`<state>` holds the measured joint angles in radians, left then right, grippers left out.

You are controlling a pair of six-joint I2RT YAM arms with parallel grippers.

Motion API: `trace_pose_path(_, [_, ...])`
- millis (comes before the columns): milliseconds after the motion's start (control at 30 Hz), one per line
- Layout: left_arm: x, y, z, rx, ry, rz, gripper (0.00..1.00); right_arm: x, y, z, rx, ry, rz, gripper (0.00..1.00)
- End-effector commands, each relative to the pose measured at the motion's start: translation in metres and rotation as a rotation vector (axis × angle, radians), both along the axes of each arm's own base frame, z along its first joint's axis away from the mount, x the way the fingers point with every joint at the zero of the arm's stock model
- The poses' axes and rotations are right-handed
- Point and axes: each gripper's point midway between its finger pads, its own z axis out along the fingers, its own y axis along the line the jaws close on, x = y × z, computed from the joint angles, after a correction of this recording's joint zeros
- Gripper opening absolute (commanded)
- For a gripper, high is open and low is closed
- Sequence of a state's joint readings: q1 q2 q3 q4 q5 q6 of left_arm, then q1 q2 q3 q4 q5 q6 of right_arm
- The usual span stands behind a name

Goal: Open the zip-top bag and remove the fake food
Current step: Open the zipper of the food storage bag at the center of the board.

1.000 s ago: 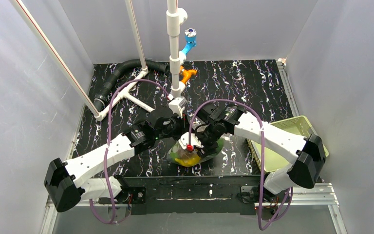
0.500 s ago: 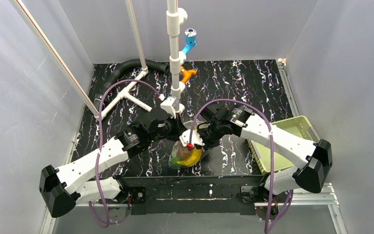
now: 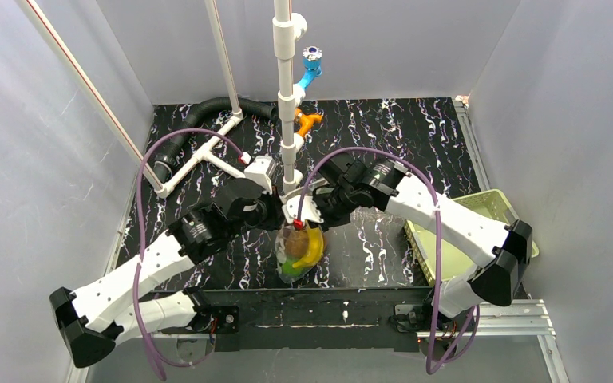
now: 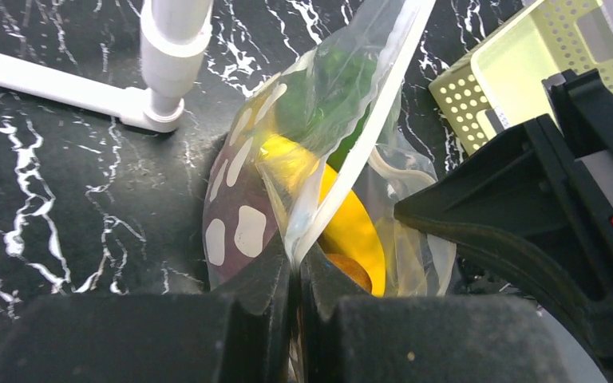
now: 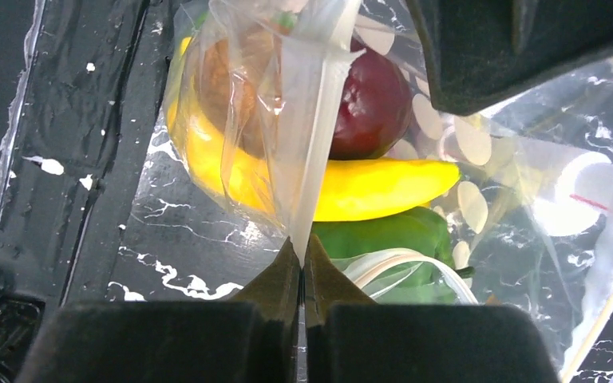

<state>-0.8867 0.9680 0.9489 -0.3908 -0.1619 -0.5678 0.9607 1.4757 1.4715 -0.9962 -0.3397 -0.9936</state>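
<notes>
A: What is found nearest, at the near edge of the tabletop [image 3: 383, 144]?

B: The zip-top bag [image 3: 298, 254] is seen there, between the left arm [image 3: 152, 263] and the right arm [image 3: 463, 227]. It is held up by its top. Whether its bottom touches the tabletop cannot be told.

A: How is it gripped?

B: In the left wrist view the left jaws are pressed together on one strip of plastic at the top of the bag. The right jaws are closed together on another fold of the clear film. The two pairs of jaws are set close to each other, just over the bag.

A: And the fake food [image 3: 307, 251]?

B: All of it is kept inside the bag. A yellow banana [image 5: 367, 187] is laid across the middle, with a dark red fruit [image 5: 371, 104] against one side, a green piece [image 5: 383, 231] against the other, and a brown piece [image 5: 231, 80] beside the red one. Whitish round dots are printed on one face of the bag.

A: What is placed at the side?

B: A pale green basket [image 3: 491, 201] is set at the right edge of the tabletop, partly covered by the right arm.

A: And farther back?

B: A white pipe stand [image 3: 287, 120] is raised behind the jaws. An orange fitting [image 3: 307, 121] and, higher, a blue fitting [image 3: 311, 72] are attached to it. A black hose [image 3: 199, 116] is laid in the far left corner.
</notes>
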Motion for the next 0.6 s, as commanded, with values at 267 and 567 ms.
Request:
trace_pose_path(267, [0.009, 0.025, 0.025, 0.113, -0.092, 0.025, 0.0, 0.002, 0.001, -0.012, -0.012, 0.014, -0.03, 0.01])
trace_pose_path(567, [0.008, -0.021, -0.014, 0.025, 0.035, -0.06, 0.0, -0.011, -0.035, -0.057, -0.055, 0.065, -0.094, 0.01])
